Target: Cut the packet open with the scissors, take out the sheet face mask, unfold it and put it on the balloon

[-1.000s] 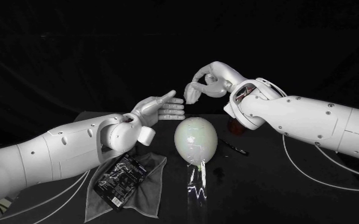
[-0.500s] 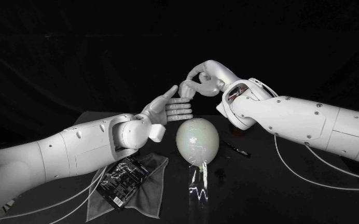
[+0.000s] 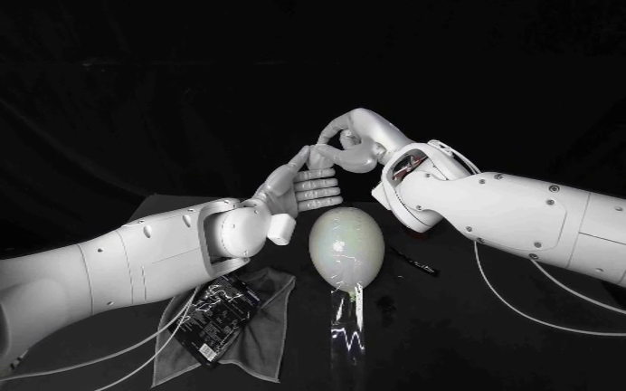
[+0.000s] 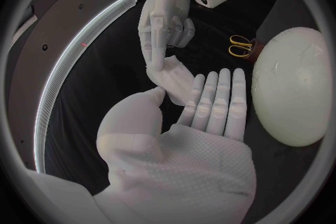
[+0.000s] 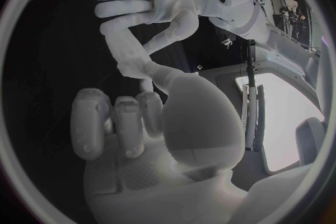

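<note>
Left wrist view: my right hand (image 4: 164, 22) pinches the folded face mask (image 4: 175, 81). My left hand (image 4: 196, 134) is flat, thumb touching the mask; I cannot tell if it grips

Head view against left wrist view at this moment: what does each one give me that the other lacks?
Head view: the black packet lying on a grey cloth, and a thin dark pen-like thing on the table beside the balloon. Left wrist view: the gold-handled scissors on the table past the balloon. Both: the pale balloon, and the left hand and right hand brought together close to it, pinching a folded white sheet, likely the mask, which is plainer from the wrist.
</note>
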`<action>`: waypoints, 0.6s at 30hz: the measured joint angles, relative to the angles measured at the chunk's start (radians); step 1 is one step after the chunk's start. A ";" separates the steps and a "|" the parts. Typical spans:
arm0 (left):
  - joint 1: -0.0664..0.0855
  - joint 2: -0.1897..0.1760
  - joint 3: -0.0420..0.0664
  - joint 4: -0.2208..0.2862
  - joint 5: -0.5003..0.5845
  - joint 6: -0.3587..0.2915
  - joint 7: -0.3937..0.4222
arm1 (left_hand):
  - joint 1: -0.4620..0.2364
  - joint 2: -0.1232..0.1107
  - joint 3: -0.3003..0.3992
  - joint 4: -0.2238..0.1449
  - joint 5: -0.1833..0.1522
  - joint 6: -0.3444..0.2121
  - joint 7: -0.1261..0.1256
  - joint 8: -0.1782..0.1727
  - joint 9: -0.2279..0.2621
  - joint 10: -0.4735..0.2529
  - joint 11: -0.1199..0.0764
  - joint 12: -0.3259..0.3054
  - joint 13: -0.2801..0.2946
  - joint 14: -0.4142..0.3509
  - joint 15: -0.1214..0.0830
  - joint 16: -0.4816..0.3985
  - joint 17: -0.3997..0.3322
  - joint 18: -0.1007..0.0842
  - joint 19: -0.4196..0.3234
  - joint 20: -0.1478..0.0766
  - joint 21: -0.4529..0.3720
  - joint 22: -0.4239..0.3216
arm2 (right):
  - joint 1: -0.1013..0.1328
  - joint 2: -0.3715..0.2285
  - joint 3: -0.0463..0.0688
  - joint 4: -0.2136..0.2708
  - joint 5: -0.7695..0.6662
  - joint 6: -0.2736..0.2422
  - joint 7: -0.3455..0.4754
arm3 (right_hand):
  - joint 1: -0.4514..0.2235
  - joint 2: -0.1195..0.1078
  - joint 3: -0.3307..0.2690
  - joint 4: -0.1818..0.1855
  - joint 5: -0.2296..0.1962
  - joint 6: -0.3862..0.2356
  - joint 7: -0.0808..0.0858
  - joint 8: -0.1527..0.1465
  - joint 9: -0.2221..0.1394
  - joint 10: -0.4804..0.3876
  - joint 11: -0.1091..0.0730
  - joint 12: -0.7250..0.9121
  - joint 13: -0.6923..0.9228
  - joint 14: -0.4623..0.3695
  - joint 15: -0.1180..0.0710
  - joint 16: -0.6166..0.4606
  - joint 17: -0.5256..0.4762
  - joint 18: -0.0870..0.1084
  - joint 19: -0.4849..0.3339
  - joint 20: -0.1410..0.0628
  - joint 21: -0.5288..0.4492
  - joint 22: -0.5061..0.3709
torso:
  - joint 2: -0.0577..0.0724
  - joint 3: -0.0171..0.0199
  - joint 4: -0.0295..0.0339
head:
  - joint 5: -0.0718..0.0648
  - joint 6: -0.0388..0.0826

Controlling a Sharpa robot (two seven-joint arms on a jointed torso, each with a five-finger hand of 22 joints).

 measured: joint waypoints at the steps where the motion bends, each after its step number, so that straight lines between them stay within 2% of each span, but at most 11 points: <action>1: 0.000 0.000 0.000 -0.001 0.003 0.000 0.001 | -0.006 0.006 -0.006 0.001 0.000 0.000 0.000 0.000 -0.001 0.000 0.000 0.000 0.000 0.000 0.000 0.000 -0.001 0.000 0.000 0.000 0.000 0.000 | 0.000 -0.002 0.000 0.004 0.000 0.000 0.000 | 0.000 0.000 0.000 0.000 0.000 0.000 0.000 0.000 0.000 0.000 0.000 0.000 0.000 0.000 0.000 0.000 0.000 0.000 0.000 0.000 0.000 0.000 | 0.000 0.0000 0.0000 | 0.000 0.000; 12: 0.000 -0.006 0.001 -0.005 0.035 -0.010 0.020 | -0.033 0.023 -0.031 0.002 0.000 0.000 0.000 0.000 -0.002 0.000 0.000 0.000 0.000 0.000 0.000 -0.005 -0.005 0.000 -0.004 0.004 0.000 0.001 | -0.005 -0.039 -0.002 0.051 -0.001 0.013 -0.004 | 0.000 0.000 0.003 -0.003 -0.002 -0.002 -0.002 0.000 0.000 0.000 0.000 -0.002 0.000 0.000 0.000 -0.002 0.001 0.000 0.000 0.000 0.000 0.001 | -0.001 0.0000 -0.0003 | 0.002 0.000; 18: 0.000 -0.011 0.001 -0.005 0.048 -0.014 0.027 | -0.038 0.028 -0.037 0.002 0.000 0.000 0.000 0.000 -0.002 0.000 0.000 0.000 0.000 0.000 0.000 -0.005 -0.007 0.000 -0.009 0.002 -0.002 0.001 | -0.010 -0.051 -0.004 0.062 -0.009 0.025 -0.010 | 0.000 0.000 0.003 -0.003 -0.004 -0.002 -0.002 0.000 0.000 0.000 0.000 -0.002 -0.001 0.000 0.000 -0.003 0.001 0.000 0.000 0.000 0.000 0.001 | -0.001 0.0001 -0.0006 | 0.003 -0.001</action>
